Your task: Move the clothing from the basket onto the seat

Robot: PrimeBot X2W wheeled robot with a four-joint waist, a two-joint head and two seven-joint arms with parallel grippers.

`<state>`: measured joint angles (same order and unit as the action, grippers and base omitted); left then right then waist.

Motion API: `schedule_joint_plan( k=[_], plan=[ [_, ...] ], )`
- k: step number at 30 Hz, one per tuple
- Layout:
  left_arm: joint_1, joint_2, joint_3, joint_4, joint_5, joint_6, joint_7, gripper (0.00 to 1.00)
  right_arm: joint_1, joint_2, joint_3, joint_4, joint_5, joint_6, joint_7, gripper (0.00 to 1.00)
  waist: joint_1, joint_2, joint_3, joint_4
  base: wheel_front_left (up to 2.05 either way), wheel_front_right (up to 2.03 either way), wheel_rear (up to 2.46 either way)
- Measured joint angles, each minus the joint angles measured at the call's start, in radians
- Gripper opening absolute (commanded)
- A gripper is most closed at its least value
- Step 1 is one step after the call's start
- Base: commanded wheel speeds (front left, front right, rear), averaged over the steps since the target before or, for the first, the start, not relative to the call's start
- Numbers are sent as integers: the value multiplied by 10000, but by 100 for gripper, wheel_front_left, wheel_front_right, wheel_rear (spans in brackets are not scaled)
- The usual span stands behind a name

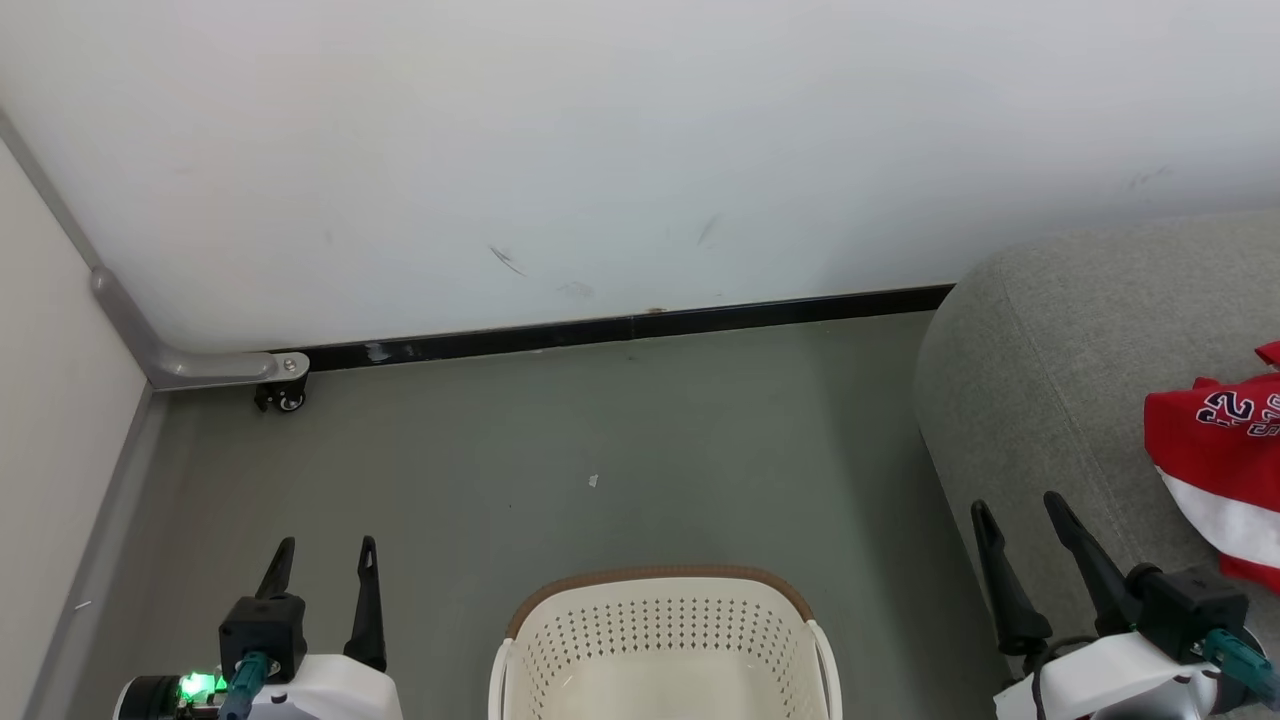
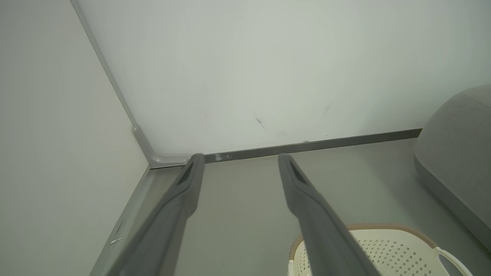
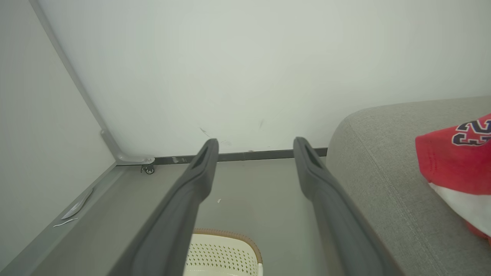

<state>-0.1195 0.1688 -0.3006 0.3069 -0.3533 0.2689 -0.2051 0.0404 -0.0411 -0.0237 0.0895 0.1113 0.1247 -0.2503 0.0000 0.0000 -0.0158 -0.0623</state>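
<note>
The cream basket (image 1: 664, 640) with its brown rim stands on the floor at the bottom middle of the head view, and no garment shows inside the part I see. Red clothing (image 1: 1220, 455) with white panels and navy numbers lies on the grey seat (image 1: 1040, 400) at the right. My left gripper (image 1: 325, 548) hangs open to the left of the basket with nothing between its fingers. My right gripper (image 1: 1018, 505) is open too, over the seat's left edge, left of the clothing. The wrist views show the basket (image 2: 387, 249) (image 3: 222, 255), the seat (image 2: 456, 153) (image 3: 383, 172) and the clothing (image 3: 456, 165).
A white wall runs across the back with a dark skirting strip (image 1: 620, 328). At the left a pale panel meets it, with a grey bracket and small caster wheel (image 1: 285, 395) in the corner. A tiny white scrap (image 1: 593, 481) lies on the grey-green floor.
</note>
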Motion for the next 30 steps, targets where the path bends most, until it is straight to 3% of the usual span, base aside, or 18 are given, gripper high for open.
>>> schedule_joint_plan(
  k=[15, 20, 21, 30],
  plan=[
    [0, -21, 90, 148, -94, 0, -90, 100, 7, 4, -8, -48, 2, 0, 15, 100, 0, 0, -38, -35, 0, 0, 0],
    [1, -40, 90, 150, -94, 0, -165, 90, 20, 4, -12, -46, 19, 0, 33, 100, 0, 0, -65, -53, 0, 0, 0],
    [2, -58, 92, 138, -94, 0, -169, 0, 22, 4, -13, -46, 23, 0, 35, 0, 0, 0, -69, -53, 0, 0, 0],
    [558, -426, 86, 594, -353, -96, -36, 0, 395, 148, 119, 497, 257, -13, 36, 0, 0, 0, -67, -50, 0, 0, 0]
  ],
)
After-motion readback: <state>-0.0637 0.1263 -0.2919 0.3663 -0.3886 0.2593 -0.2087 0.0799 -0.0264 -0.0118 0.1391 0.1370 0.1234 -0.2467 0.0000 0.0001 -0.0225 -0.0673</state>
